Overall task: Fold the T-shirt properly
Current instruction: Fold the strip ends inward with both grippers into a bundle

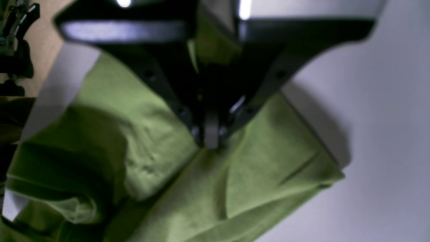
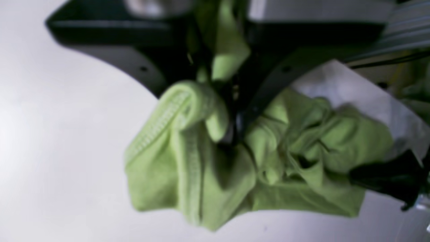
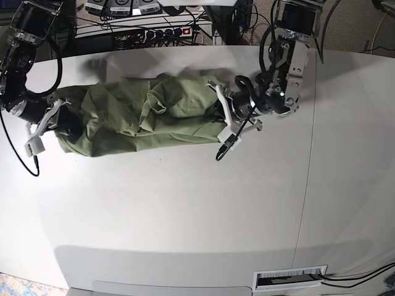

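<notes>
Tabletop (image 3: 185,209): white and broad, it carried the cloth along its far part, with cables and a power strip (image 3: 162,31) beyond the far edge.

T-shirt (image 3: 142,117): green and wrinkled, it lay bunched into a long band stretched across the tabletop between the two arms, with loose folds heaped near the middle. In the right wrist view the T-shirt (image 2: 215,168) showed a ribbed hem rolled over at the grip; in the left wrist view the T-shirt (image 1: 161,161) lay flatter, with a squared corner toward the bare tabletop.

Left gripper (image 3: 223,117): it sat at the end of the band on the base view's right. Close up, the left gripper (image 1: 210,134) had its fingers together, clamped on a pinch of the cloth.

Right gripper (image 3: 50,118): it sat at the opposite end of the band. Close up, the right gripper (image 2: 231,131) had its fingers closed on a gathered bunch of cloth, some of it pushed up between them.
</notes>
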{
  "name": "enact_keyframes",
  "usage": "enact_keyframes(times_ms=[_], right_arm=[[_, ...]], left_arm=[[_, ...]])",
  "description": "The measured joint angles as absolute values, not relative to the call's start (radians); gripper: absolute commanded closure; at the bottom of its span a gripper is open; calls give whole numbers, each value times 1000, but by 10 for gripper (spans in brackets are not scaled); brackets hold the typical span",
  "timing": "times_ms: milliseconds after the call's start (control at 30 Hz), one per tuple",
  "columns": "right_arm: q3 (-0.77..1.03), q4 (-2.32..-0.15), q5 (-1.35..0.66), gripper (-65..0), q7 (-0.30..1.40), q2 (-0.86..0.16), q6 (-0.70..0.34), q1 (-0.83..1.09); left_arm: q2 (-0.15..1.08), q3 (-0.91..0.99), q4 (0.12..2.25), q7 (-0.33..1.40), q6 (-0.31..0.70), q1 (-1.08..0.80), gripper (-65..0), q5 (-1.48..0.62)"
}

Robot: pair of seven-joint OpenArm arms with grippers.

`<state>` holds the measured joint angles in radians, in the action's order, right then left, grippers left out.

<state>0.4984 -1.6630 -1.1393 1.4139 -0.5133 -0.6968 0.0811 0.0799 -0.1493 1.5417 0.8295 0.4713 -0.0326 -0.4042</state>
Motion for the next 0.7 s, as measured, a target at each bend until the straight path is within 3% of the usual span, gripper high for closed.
enact_keyframes(times_ms=[133, 367, 700], right_arm=[[499, -1691, -1161, 0, 1416, -493, -697, 81], [499, -1732, -1184, 0, 1417, -328, -697, 81], [484, -1734, -1205, 0, 1417, -160, -697, 81]], left_arm=[[80, -228, 1541, 817, 470, -32, 0, -395], [72, -411, 1548, 731, 387, -25, 0, -247], [70, -451, 1550, 720, 380, -22, 0, -210]])
